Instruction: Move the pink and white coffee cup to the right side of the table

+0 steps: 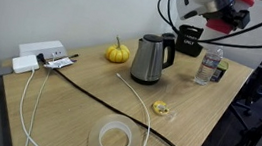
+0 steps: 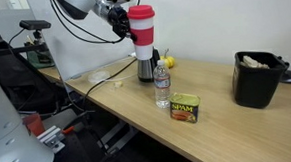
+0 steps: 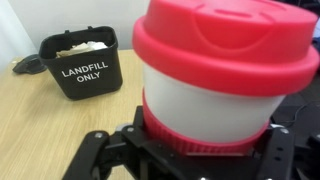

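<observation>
The pink and white coffee cup [image 2: 143, 33] is not on the tabletop [image 2: 228, 117]. It hangs in the air, held by the hand [image 2: 131, 24], high above the table. Its long axis is upright, with the red-pink lid on top, and the arm reaches it from the side. In the wrist view the cup [image 3: 225, 75] fills most of the picture. The two fingers [image 3: 115, 150] are pressed on the red-pink sleeve on both sides, so the hand is clenched around the lower part of the cup and holds nothing else.

The relation that matters now is between the cup and the surface under it. Lower down are the kettle and, just beside it, the water bottle [image 2: 163, 85] and a small tin [image 2: 184, 108]. Bare wood lies between the tin and the black bin [image 2: 257, 77]. The bin [image 3: 80, 62] also shows in the wrist view, ahead of the cup, with free tabletop in front of it.

I judge the lifting is done, and the carry sideways and the setting down remain. Which end is the robot's right, I cannot tell for certain.
</observation>
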You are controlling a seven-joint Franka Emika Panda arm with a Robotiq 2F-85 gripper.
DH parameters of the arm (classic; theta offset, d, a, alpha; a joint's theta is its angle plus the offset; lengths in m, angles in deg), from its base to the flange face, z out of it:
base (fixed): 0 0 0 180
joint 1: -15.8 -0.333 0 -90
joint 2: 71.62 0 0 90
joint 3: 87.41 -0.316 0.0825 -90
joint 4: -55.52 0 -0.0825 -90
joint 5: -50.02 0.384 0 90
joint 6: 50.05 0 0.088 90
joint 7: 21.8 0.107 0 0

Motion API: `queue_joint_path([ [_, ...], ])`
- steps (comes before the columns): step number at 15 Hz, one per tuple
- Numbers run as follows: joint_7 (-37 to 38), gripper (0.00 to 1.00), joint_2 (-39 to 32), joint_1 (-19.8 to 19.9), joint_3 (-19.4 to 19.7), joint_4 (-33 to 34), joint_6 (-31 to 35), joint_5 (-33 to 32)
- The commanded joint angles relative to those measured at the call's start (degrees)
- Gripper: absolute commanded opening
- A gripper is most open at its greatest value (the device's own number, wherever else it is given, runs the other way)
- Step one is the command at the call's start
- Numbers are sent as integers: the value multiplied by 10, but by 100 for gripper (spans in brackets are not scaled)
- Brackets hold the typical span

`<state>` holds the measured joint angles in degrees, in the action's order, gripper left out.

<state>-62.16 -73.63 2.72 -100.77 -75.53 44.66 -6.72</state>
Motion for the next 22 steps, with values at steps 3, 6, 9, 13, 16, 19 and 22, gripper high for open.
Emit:
queue_joint_path([
  [3,-10,67,4,16,19,36,4,83],
  [6,-5,92,3,13,19,36,-1,82],
  [9,-4,92,3,14,20,41,-1,94],
  [13,-4,92,3,14,20,41,-1,94],
  [16,-4,92,3,14,20,41,-1,94],
  [19,-4,92,3,14,20,41,-1,94],
  [22,8,67,-5,9,16,52,-61,98],
])
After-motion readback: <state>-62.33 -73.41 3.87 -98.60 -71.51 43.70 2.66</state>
